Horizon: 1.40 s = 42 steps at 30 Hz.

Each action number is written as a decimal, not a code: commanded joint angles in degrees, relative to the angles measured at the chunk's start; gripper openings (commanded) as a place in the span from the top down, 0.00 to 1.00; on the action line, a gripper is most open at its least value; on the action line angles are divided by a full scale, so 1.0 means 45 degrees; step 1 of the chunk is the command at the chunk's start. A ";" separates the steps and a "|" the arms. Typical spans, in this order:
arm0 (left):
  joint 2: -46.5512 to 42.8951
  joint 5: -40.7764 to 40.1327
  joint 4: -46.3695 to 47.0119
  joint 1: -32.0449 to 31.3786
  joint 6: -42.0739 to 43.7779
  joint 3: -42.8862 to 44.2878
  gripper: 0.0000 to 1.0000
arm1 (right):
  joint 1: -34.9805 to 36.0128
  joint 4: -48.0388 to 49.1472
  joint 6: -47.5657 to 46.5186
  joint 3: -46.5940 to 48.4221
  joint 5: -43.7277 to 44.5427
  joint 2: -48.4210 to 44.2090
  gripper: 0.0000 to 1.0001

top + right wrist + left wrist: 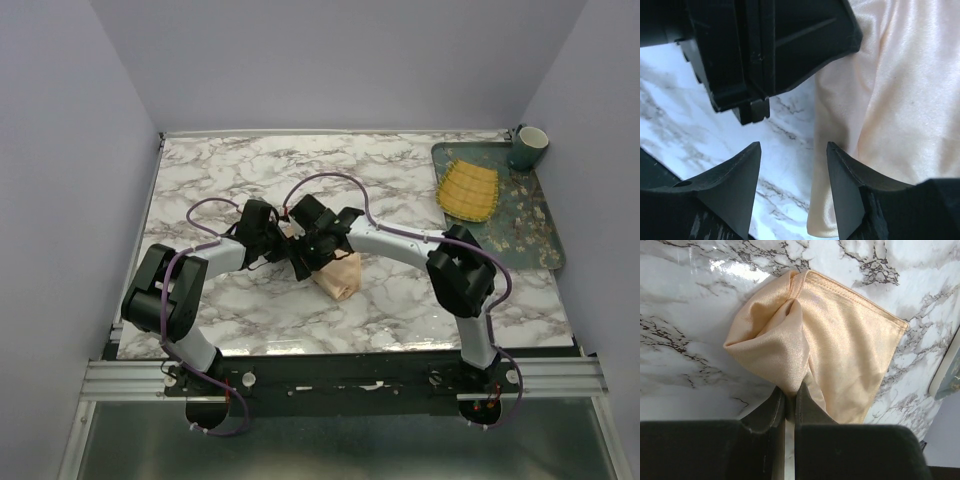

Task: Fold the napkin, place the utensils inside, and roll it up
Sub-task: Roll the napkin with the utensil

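The peach-orange napkin [338, 275] lies bunched on the marble tabletop, near the middle toward the front. In the left wrist view the napkin [835, 345] is gathered into folds, and my left gripper [790, 390] is shut on a pinch of its near edge. Both grippers meet above its left end, the left gripper [295, 250] beside the right gripper [322, 250]. My right gripper [794, 145] stands open over bare marble. Its right finger [845, 190] lies along the edge of the napkin [890, 100], and nothing is between the fingers. The utensils are out of view.
A patterned tray [530, 215] sits at the back right, carrying a yellow checked cloth [468, 190] and a green mug [528, 147]. The left gripper's black body [765, 50] hangs close above my right gripper. The tray's edge [945, 375] shows at the right.
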 commanded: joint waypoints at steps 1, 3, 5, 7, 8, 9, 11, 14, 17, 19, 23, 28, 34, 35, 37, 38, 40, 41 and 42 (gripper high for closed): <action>0.0195 -0.0624 -0.1205 -0.0075 -0.0101 -0.0143 0.97 | 0.0569 -0.0161 0.0092 0.0630 0.3050 0.0573 0.38; 0.0195 -0.0585 -0.1224 -0.0075 -0.0082 -0.0123 0.97 | 0.0727 -0.0024 -0.0103 0.0668 0.3267 0.0651 0.38; 0.0195 -0.0585 -0.1225 -0.0056 -0.0082 -0.0142 0.98 | 0.0903 -0.0023 -0.0182 0.0727 0.3578 0.0845 0.39; 0.0233 -0.0566 -0.1186 -0.0075 -0.0082 -0.0104 0.98 | 0.1020 -0.0043 -0.0299 0.0689 0.3755 0.0963 0.39; 0.0253 -0.0546 -0.1205 -0.0056 -0.0082 -0.0104 0.98 | 0.1059 -0.0024 -0.0319 0.0650 0.3930 0.0983 0.39; 0.0292 -0.0507 -0.1205 -0.0056 -0.0024 -0.0084 0.98 | 0.1079 -0.0023 -0.0377 0.0610 0.3932 0.0983 0.39; 0.0312 -0.0526 -0.1205 -0.0075 -0.0023 -0.0065 0.98 | 0.1118 -0.0082 -0.0436 0.0571 0.3952 0.0925 0.38; 0.0409 -0.0468 -0.1185 -0.0037 0.0016 -0.0045 0.98 | 0.1118 -0.0296 -0.0475 0.0688 0.4010 0.0574 0.38; 0.0429 -0.0468 -0.1166 -0.0056 -0.0003 -0.0045 0.99 | 0.1118 -0.0471 -0.0554 0.0805 0.4030 0.0300 0.38; 0.0429 -0.0468 -0.1185 -0.0036 0.0035 -0.0006 0.99 | 0.1118 -0.0512 -0.0592 0.0767 0.4146 0.0280 0.38; 0.0429 -0.0448 -0.1186 0.0003 0.0055 -0.0025 0.99 | 0.1118 -0.0551 -0.0729 0.0650 0.4459 0.0513 0.38; 0.0468 -0.0409 -0.1147 0.0081 0.0075 -0.0103 0.99 | 0.1118 -0.0453 -0.0905 0.0493 0.4732 0.0670 0.37; 0.0468 -0.0370 -0.1186 0.0120 0.0094 -0.0006 0.99 | 0.1118 -0.0082 -0.1276 0.0122 0.5045 0.1041 0.36; 0.0507 -0.0331 -0.1186 0.0101 0.0094 -0.0006 0.99 | 0.1118 0.0073 -0.1295 0.0006 0.5103 0.1080 0.36; 0.0565 -0.0292 -0.1166 0.0120 0.0075 0.0033 0.99 | 0.1118 0.0132 -0.1412 -0.0054 0.5104 0.1255 0.36; 0.0585 -0.0195 -0.1166 0.0139 0.0016 0.0033 0.99 | 0.1118 0.0191 -0.1413 -0.0073 0.5046 0.1315 0.36; 0.0644 -0.0097 -0.1108 0.0139 -0.0023 0.0072 0.99 | 0.1138 0.0230 -0.1413 -0.0093 0.5007 0.1393 0.36; 0.0663 -0.0058 -0.1107 0.0139 -0.0062 0.0072 0.99 | 0.1138 0.0385 -0.1374 -0.0151 0.5026 0.1471 0.36; 0.0663 -0.0019 -0.1107 0.0159 -0.0082 0.0091 1.00 | 0.1118 0.0503 -0.1316 -0.0345 0.5103 0.1491 0.36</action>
